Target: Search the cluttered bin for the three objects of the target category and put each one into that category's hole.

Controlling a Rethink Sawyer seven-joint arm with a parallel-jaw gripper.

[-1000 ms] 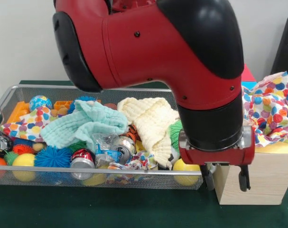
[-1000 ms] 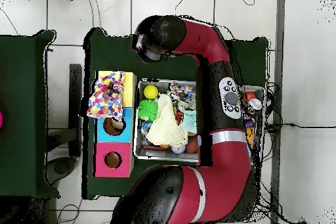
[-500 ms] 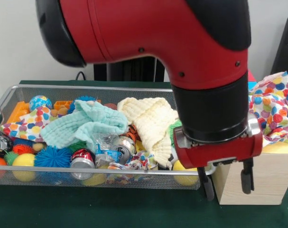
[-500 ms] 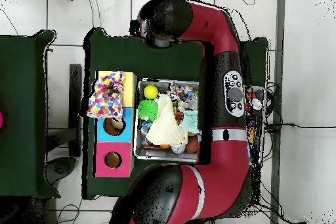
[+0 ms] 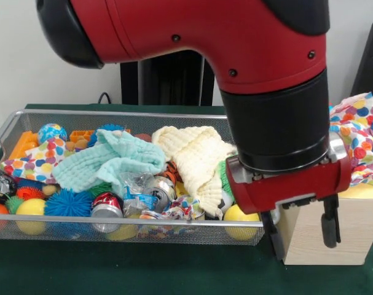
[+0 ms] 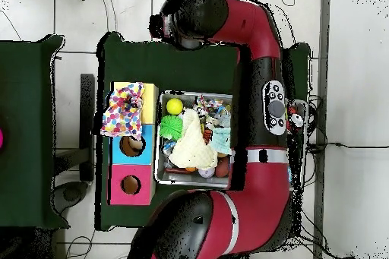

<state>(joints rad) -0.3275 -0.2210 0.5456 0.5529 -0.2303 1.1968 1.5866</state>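
yellow box top (image 6: 150, 93): covered by polka-dot cloth (image 6: 123, 110) | bin (image 5: 112, 113): crammed

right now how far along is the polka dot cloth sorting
None looks fully posted: one polka-dot cloth is draped over the yellow-topped box, not through the hole. The gripper hangs open and empty in front of that box. Another dotted cloth still lies at the bin's end; a third isn't clearly identifiable.

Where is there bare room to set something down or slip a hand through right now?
Bare green table runs along the bin's near rim, left of the open claw. Overhead, the blue-topped box and red-topped box are uncovered. Crowded: the bin is packed full, and a polka-dot cloth is draped over the yellow-topped box, with the claw right at that box.
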